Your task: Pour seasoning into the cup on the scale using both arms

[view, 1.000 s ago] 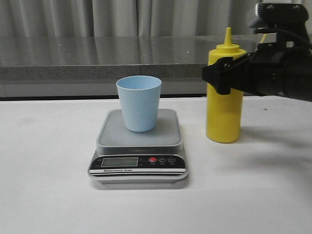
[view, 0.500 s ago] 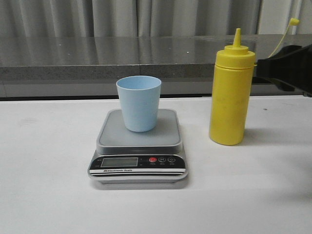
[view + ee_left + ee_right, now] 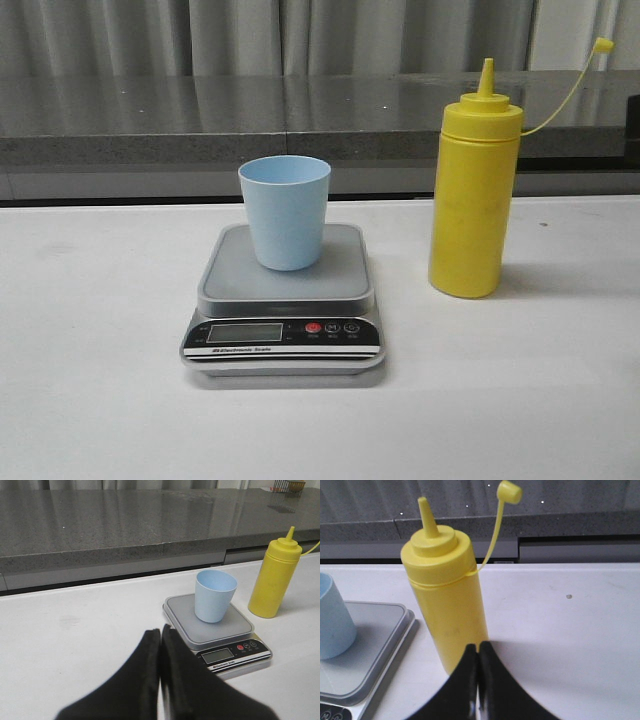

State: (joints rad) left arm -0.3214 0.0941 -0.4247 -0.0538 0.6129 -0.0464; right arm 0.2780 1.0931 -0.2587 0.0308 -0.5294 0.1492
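Yellow and opaque, the tall plastic squeeze bottle of seasoning point(image 3: 474, 195) stands upright on the white worktop point(image 3: 100, 400), just right of the flat grey digital scale point(image 3: 285, 305), its cap dangling open on a thin strap so the nozzle is clear for pouring. A small pale blue plastic cup point(image 3: 285, 212) sits centred on the scale platform, probably so whatever lands in it gets weighed. Only a sliver of the right arm shows in the front view. The left claw point(image 3: 160, 645) is pressed together, holding nothing, near and left of the scale. The right claw point(image 3: 478, 655) is also pressed together, empty, just near of the bottle. Nothing appears poured yet.
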